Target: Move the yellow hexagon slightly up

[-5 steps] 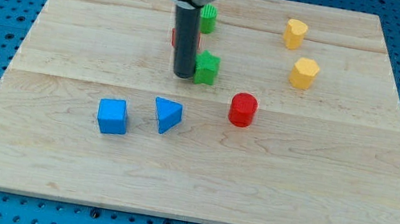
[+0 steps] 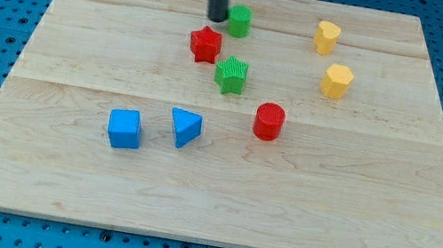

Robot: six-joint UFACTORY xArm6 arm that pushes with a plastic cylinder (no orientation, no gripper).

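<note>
The yellow hexagon (image 2: pixel 337 80) sits on the wooden board at the right, below a second yellow block (image 2: pixel 327 37) of rounded shape. My tip (image 2: pixel 216 19) is near the top of the board, just left of the green cylinder (image 2: pixel 240 21) and above the red star (image 2: pixel 205 44). The tip is far to the left of the yellow hexagon and touches no yellow block.
A green star (image 2: pixel 231 74) lies below the red star. A red cylinder (image 2: pixel 269 120) stands in the middle. A blue cube (image 2: pixel 124 128) and a blue triangle (image 2: pixel 185 126) lie at the lower left. The board's edge (image 2: pixel 211 239) runs along the view's bottom.
My tip has moved up the view, from beside the green star to beside the green cylinder. The red star, hidden before, now shows. The green cylinder and green star have moved slightly to the right; the other blocks have not moved.
</note>
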